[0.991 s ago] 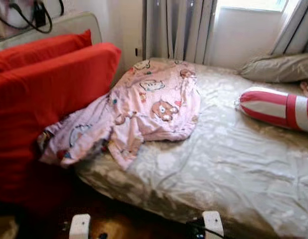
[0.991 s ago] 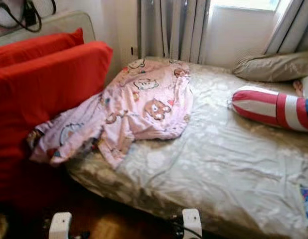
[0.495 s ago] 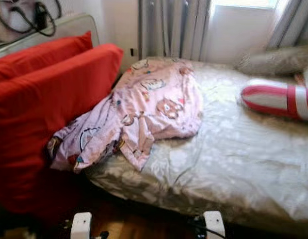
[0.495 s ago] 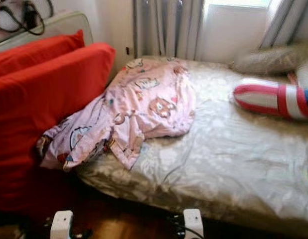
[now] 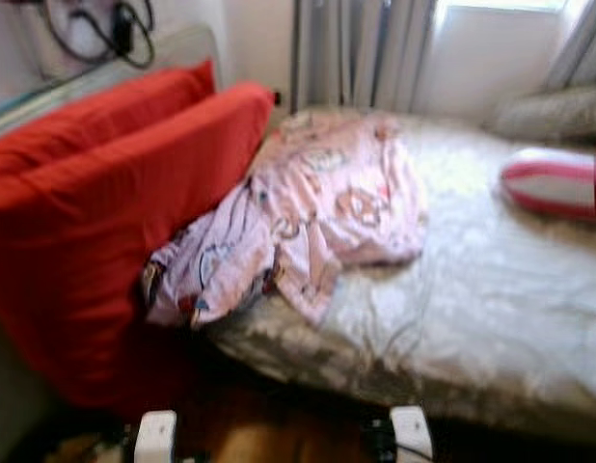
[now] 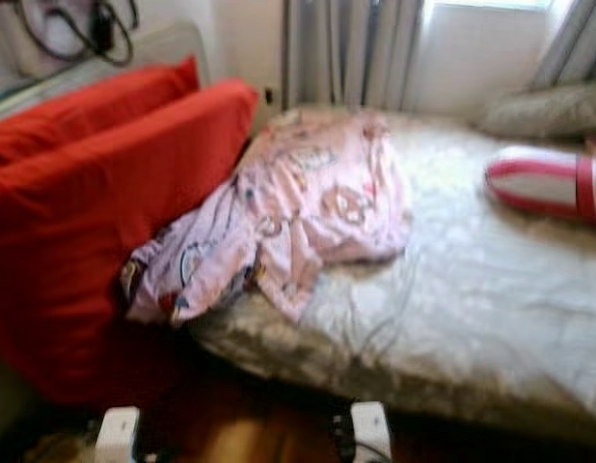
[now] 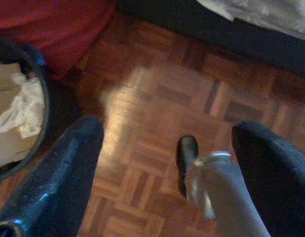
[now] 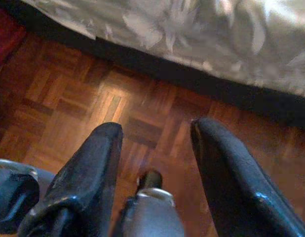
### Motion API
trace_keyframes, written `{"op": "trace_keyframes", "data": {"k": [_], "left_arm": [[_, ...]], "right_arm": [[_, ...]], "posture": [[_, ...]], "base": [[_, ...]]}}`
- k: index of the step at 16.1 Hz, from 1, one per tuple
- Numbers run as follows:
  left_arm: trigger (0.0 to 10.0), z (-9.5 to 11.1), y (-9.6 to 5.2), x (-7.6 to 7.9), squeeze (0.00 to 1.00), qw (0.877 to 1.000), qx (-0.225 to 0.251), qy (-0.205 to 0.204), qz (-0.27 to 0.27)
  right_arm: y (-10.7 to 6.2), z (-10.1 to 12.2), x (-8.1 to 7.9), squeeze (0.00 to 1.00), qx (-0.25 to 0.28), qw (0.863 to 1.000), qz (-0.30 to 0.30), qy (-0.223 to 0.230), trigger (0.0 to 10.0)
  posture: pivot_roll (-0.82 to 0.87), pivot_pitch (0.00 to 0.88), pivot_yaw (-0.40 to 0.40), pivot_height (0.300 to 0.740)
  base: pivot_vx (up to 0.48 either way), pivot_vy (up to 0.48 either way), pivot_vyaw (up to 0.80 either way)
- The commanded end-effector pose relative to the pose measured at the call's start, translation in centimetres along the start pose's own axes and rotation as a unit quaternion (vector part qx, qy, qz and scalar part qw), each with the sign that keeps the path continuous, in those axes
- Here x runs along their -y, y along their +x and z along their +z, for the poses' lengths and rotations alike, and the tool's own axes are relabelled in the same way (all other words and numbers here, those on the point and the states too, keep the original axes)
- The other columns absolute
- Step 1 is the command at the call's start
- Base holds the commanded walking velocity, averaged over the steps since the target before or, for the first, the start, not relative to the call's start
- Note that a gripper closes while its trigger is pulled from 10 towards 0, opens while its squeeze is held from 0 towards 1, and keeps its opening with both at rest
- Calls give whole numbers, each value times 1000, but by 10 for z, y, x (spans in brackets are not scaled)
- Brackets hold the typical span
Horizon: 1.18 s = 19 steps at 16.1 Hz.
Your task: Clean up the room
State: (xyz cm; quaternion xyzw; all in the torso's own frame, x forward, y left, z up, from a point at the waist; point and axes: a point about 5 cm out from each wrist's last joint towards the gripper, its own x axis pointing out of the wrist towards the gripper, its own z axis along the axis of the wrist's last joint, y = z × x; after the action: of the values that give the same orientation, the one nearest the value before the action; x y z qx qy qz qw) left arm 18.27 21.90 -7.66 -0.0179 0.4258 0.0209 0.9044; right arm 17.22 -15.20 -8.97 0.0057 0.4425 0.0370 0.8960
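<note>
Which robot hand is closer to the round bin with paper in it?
Left. The left end effector hangs open over the wooden floor right beside the bin. The right end effector hangs open by the bed's edge.

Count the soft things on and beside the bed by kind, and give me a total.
Red cushions: 2
Pink cartoon-print blanket: 1
Red-and-white striped bolster: 1
Beige pillow: 1
Total: 5

Materials, bedroom
Bedsheet (image 5: 491,289): satiny cloth, prob. glossy (blurred); blanket (image 5: 317,212): soft printed cloth; floor (image 8: 68,98): polished wood parquet.
</note>
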Motion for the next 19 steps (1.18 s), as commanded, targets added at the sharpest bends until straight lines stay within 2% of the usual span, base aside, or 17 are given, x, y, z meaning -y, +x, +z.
{"op": "trace_keyframes", "data": {"k": [1, 9, 19], "left_arm": [[10000, -2, -1, -2, 0, 1000, -4, 7, 2], [10000, 1, 0, -1, 0, 1000, 2, -2, 2], [10000, 1, 0, 0, 0, 1000, 2, -6, 0]], "right_arm": [[0, 0, 0, 0, -1, 1000, -2, 2, 10000], [1, 4, -1, 0, 4, 1000, 3, -4, 10000], [-1, -3, 2, 0, -12, 1000, 4, -12, 10000]], "posture": [[46, 0, -6, 740], [51, 0, -13, 740], [46, 0, -13, 740]], "base": [[0, 0, 0], [0, 0, 0], [24, 0, 800]]}}
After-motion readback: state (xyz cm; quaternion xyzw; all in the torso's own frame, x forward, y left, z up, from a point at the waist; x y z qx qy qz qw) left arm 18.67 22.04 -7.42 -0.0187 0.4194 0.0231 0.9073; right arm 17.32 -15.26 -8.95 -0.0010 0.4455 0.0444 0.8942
